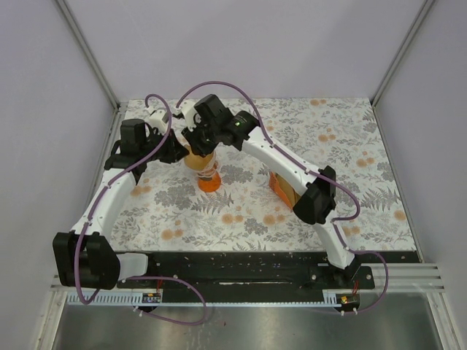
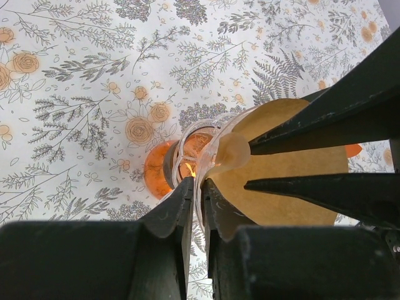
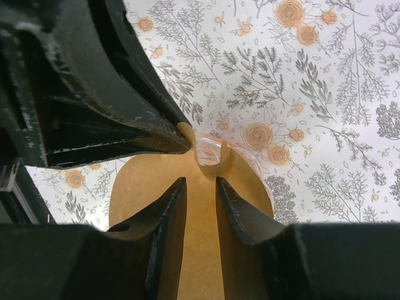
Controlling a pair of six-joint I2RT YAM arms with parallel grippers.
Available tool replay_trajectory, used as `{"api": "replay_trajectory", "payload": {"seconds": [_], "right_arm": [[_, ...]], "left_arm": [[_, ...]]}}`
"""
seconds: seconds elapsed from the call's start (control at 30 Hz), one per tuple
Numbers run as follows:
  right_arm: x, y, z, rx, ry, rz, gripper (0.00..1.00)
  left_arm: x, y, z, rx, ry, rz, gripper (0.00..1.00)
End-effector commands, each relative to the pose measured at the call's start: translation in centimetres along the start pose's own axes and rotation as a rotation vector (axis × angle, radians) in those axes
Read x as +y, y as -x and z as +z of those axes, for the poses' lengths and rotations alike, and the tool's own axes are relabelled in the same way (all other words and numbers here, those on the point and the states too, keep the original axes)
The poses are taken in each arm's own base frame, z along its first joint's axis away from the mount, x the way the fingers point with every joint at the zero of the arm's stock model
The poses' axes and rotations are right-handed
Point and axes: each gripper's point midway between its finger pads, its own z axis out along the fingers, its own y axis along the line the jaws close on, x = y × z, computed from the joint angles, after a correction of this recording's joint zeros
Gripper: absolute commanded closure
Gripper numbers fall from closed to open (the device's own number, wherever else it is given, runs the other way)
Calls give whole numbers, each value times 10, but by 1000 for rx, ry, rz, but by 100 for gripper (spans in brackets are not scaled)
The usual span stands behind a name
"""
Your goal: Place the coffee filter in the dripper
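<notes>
Your left pincer clamps the dripper; your right pincer stands apart over the coffee filter.

One dripper out there, one coffee filter, one orange-brown holder, and two grippers in play: the left gripper, the right gripper

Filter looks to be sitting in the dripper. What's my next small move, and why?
Probably lift the right claw straight up, clear of the filter. Its jaws stand apart with the paper loose between them, the filter rests in the mouth of the dripper, and the left claw pinches the clear rim, which should steady it.
</notes>
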Motion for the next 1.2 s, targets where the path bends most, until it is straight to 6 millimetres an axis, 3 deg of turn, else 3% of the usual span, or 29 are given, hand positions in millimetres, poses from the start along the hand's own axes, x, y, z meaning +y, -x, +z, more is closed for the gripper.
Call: {"api": "replay_trajectory", "payload": {"seconds": [0.0, 0.1, 0.17, 0.37, 0.47, 0.57, 0.67, 0.83, 1.03, 1.17], "right_arm": [[14, 51, -52, -166, 66, -70, 64], [15, 59, -64, -202, 67, -111, 51], [8, 60, -66, -209, 26, -139, 39], [-18, 60, -69, -208, -33, -187, 18], [-27, 58, -65, -214, 19, -190, 12], [-33, 48, -47, -185, 75, -207, 7], [-32, 43, -35, -191, 169, -195, 5], [-13, 38, -27, -212, 341, -223, 5], [-4, 25, -13, -196, 425, -230, 6], [-5, 20, 0, -183, 437, -210, 15]], "left_arm": [[-2, 14, 0, -20, 2, 34, 85], [-2, 13, 1, -16, 1, 31, 85], [-3, 14, 0, -18, 1, 31, 85], [-3, 14, 0, -18, 1, 31, 85], [-4, 14, 0, -19, -2, 31, 85], [-5, 16, -1, -23, -2, 35, 85], [-5, 15, -1, -22, -2, 34, 85], [-4, 14, 1, -16, -4, 30, 85], [-4, 15, 2, -17, -4, 31, 85], [-5, 15, 2, -17, -4, 33, 85]]}}
